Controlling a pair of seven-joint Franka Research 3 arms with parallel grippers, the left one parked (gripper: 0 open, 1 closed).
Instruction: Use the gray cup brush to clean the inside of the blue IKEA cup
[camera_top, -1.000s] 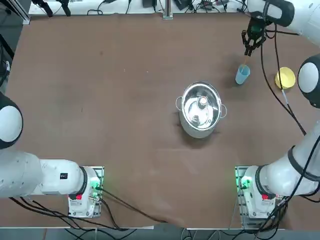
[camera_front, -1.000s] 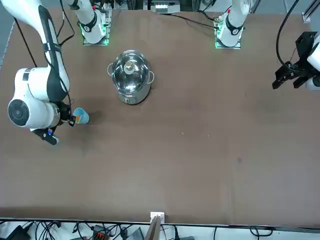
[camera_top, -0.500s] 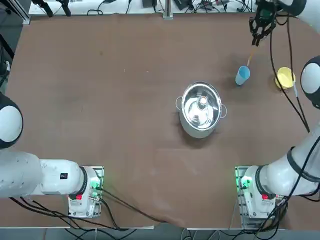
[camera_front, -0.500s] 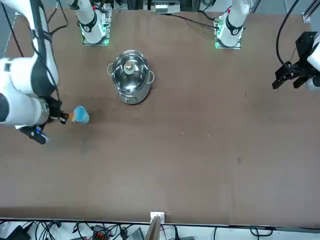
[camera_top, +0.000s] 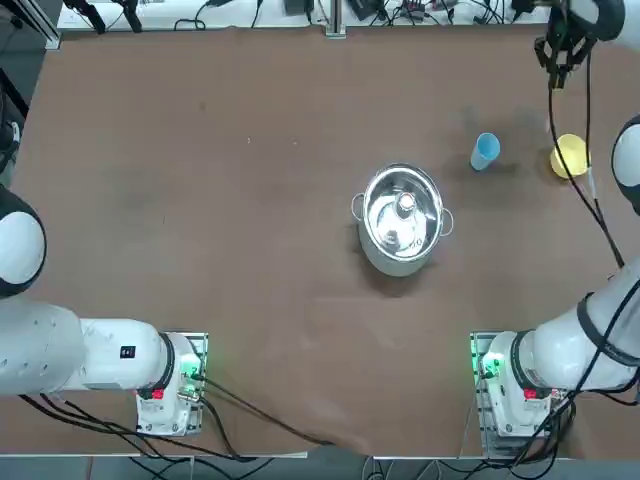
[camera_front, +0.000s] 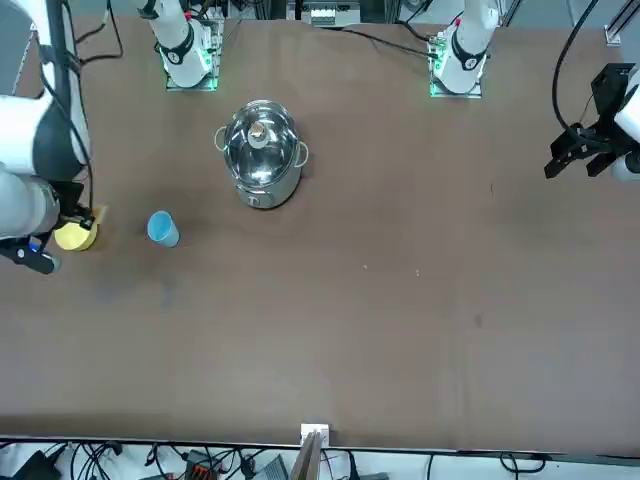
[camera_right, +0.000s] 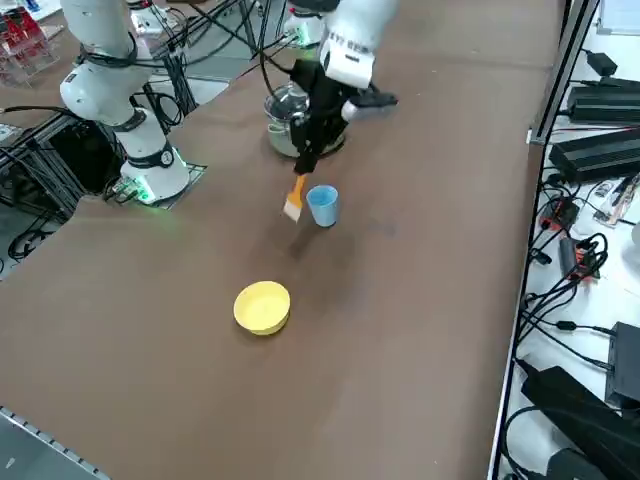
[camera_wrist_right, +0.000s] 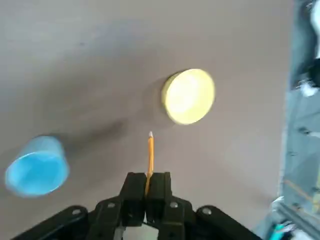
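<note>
Orange-handled slim brush with a paler end, pinched by its handle between the two black fingers of the right gripper; working end free, held up off the table. Brush probably very light, handle stiff, bristles giving. Smooth handle could twist under a sideways push; present hold looks right, leaving the paler end clear.

Light-blue plastic tumbler upright on the brown table, apart from the gripper, brush outside it. Likely thin-walled and very light, slippery on the outside, easily slid or tipped by a scrub against the wall. If it needs steadying, take it low on the sides; a hard squeeze at the rim might flex it.

Containers: tumbler open-topped, nothing seen inside. Small yellow round bowl also open, nothing visible in it. Steel two-handled pot has its glass lid on; contents can't be made out.

Judgement: the brush has already been in the tumbler and is now withdrawn. Next, take the brush away from the tumbler, towards the yellow bowl, and let it go.
</note>
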